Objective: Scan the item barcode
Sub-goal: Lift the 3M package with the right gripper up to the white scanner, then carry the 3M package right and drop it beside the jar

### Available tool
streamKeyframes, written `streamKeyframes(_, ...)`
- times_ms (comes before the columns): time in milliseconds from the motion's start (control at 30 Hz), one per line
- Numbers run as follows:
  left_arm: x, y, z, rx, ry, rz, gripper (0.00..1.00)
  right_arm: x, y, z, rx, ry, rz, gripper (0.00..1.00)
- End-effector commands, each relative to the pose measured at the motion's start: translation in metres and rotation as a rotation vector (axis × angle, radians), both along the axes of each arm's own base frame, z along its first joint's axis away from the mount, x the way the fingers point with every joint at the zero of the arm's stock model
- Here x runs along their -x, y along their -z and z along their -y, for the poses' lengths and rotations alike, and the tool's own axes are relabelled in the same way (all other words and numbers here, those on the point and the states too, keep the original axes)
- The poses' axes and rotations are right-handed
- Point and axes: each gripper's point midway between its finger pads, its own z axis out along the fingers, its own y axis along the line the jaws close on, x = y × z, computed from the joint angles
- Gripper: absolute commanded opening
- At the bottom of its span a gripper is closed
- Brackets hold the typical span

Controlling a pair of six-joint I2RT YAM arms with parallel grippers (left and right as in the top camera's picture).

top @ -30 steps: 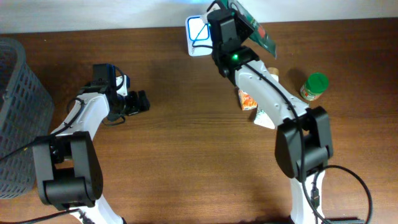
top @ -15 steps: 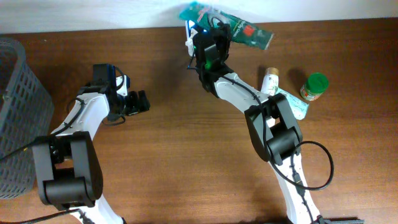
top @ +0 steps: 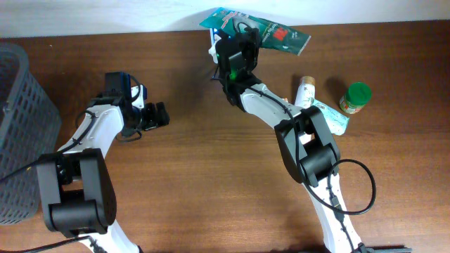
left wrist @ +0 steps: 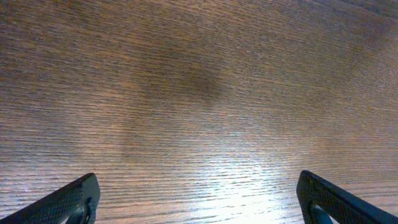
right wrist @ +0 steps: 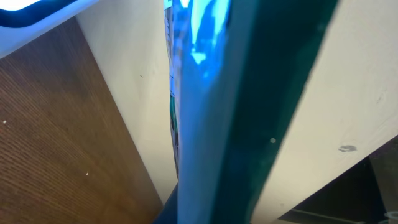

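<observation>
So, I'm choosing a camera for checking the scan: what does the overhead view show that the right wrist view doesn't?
Only overhead: the left gripper open, the basket, the green-lidded jar, and the right gripper shut on the green packet. Only right wrist: blue light glinting on the packet's edge, close up. Both: the packet, the table and a sliver of the white scanner.

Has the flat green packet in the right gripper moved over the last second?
Yes: the flat green packet shifted left, farther from the green-lidded jar, which stayed put.
</observation>
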Motion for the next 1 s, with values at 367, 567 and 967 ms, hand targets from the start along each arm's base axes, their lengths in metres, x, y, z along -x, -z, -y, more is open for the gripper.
streamKeyframes(367,-0.008,-0.018,-0.002,-0.011,0.002,0.052,0.99,0.016,-0.073,0.004,-0.125,0.073,0.157,0.04)
streamKeyframes(567,-0.008,-0.018,-0.002,-0.011,0.002,0.052,0.99,0.038,-0.112,0.014,-0.259,0.081,0.138,0.04)
streamKeyframes(967,-0.008,-0.018,-0.002,-0.011,0.002,0.052,0.99,0.132,-0.151,0.031,-1.08,0.027,-0.152,0.04)
